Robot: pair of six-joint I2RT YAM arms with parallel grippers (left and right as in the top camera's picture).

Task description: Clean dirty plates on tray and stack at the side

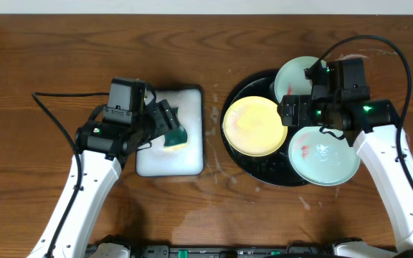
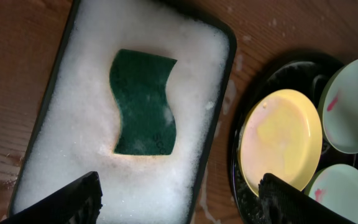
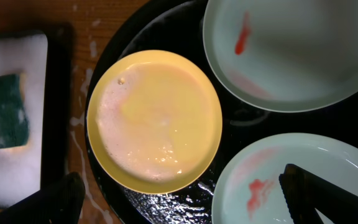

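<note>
Sponge pickup judged in hand: left gripper (image 2: pixel 183 196) poised released above green wavy scouring sponge (image 2: pixel 143 102); descent, clench required. Right gripper (image 3: pixel 185 196) released over pale yellow round plate (image 3: pixel 154 115).

Narrow bare table (image 1: pixel 214 93) strip between foam tray (image 1: pixel 167 161) and black tray (image 1: pixel 264 172) full of plates (image 1: pixel 254 126)

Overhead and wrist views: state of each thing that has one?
black tray: wet, holds three plates
yellow plate: on tray, pale film
far mint plate: on tray, red smear
near mint plate: on tray, red smears
sponge: flat in foam, ungripped
foam tray: full of foam
left gripper: open, empty, over sponge
right gripper: open, empty, over plates
</note>
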